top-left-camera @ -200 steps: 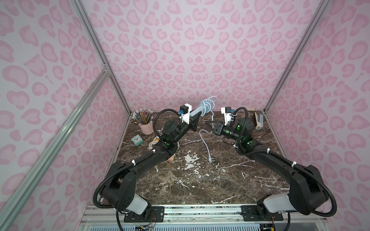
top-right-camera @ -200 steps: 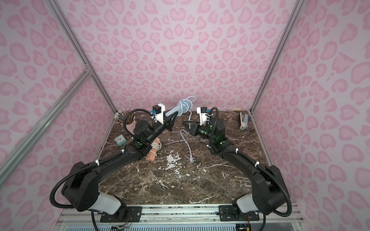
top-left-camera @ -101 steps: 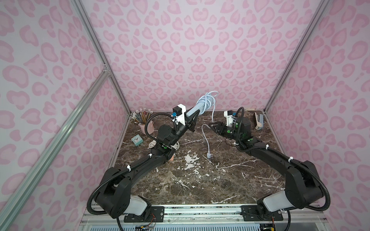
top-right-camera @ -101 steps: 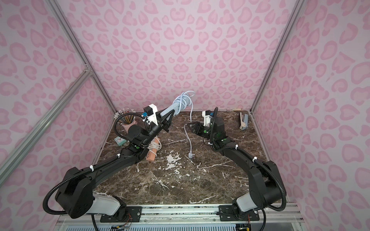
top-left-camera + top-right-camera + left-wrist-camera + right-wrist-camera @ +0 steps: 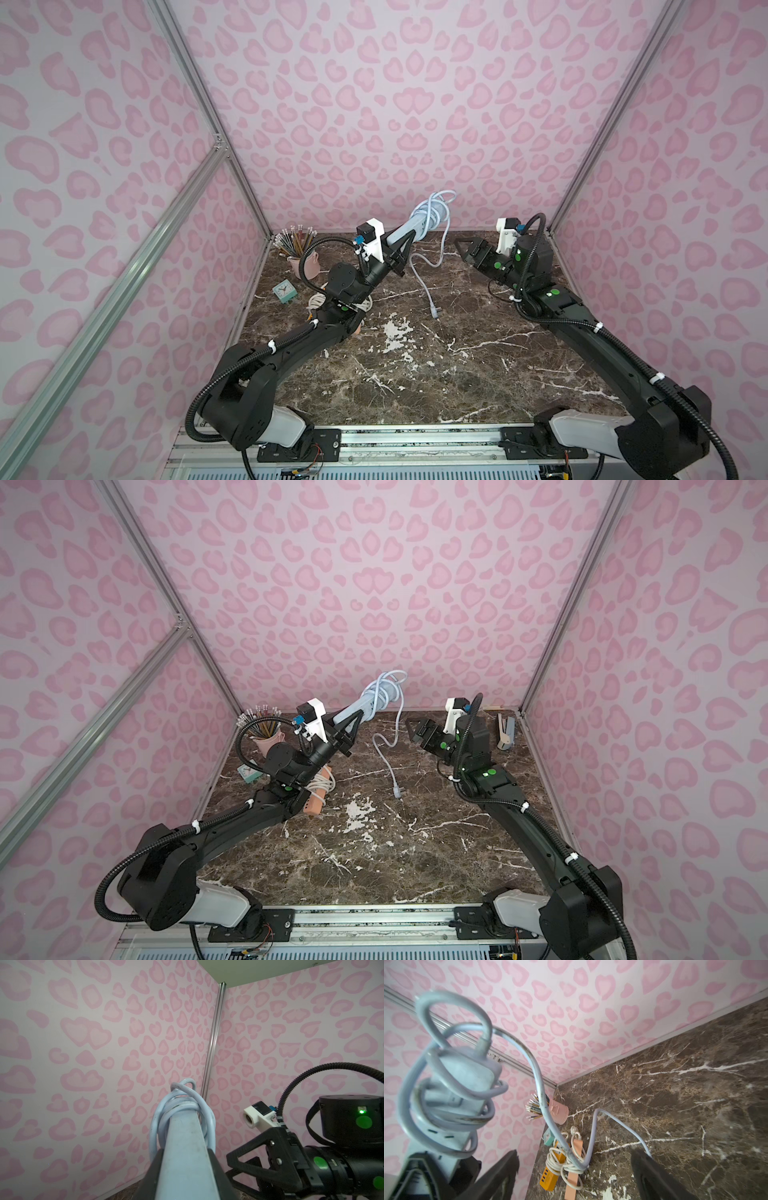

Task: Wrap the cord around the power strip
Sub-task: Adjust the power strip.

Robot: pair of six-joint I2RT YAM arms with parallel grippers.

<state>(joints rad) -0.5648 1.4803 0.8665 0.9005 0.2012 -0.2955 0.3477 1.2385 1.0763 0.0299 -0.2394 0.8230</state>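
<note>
Left gripper (image 5: 402, 251) is clamped on the near end of the pale blue power strip (image 5: 409, 233). It holds the strip clear of the table at far centre-left, tilted up toward the far wall. Right gripper (image 5: 464, 248) stands just right of the strip with its jaws wide apart and nothing between them, touching neither strip nor cord; the right wrist view shows the open gap. Dark marble table (image 5: 415, 374) carries all remaining items. Cord (image 5: 432, 212), the same pale blue, is wound in several loose loops around the raised far end of the strip, as the left wrist view (image 5: 182, 1105) shows. Its free length drops from there to the table and runs toward the near side. Two further strips lie on the table at left, under the left arm: one orange strip (image 5: 549, 1176) and one peach strip (image 5: 572, 1184), bundled with a white cord (image 5: 560, 1159). Pink cup (image 5: 309, 268) stands in the far left corner and holds pencils (image 5: 293, 241). Stapler (image 5: 506, 735) rests in the far right corner against the wall. Small teal clock (image 5: 285, 289) sits just on the near side of the cup. Plug (image 5: 434, 312) at the free end of the pale blue cord lies flat on the table at centre, well apart from both grippers.
</note>
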